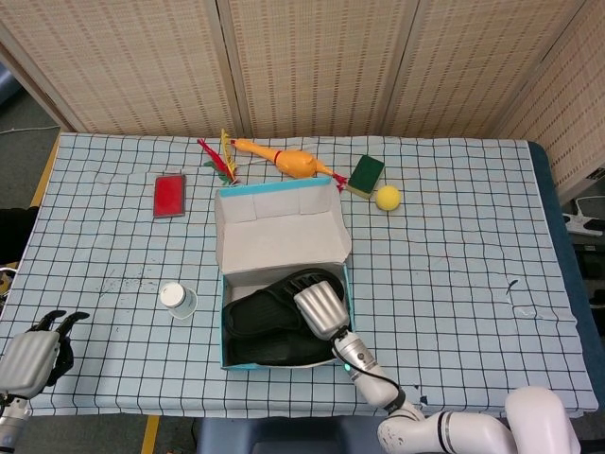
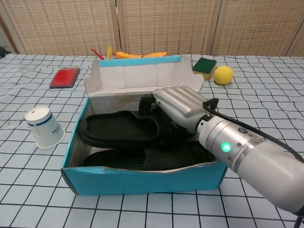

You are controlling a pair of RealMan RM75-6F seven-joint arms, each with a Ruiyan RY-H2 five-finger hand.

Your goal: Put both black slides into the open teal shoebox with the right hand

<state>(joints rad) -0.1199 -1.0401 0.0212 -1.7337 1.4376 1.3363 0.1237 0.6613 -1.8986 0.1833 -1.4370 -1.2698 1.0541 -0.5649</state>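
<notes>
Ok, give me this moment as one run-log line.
right hand: grips upper black slide, inside teal shoebox | lower black slide: in box | left hand: idle at table edge | lid: open

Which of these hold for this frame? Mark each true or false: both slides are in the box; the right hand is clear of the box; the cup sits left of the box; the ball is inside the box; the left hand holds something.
1. Both slides are in the box: true.
2. The right hand is clear of the box: false, it is in it, gripping the upper slide.
3. The cup sits left of the box: true.
4. The ball is inside the box: false, it lies on the table beside the sponge.
5. The left hand holds something: false, it holds nothing.
</notes>
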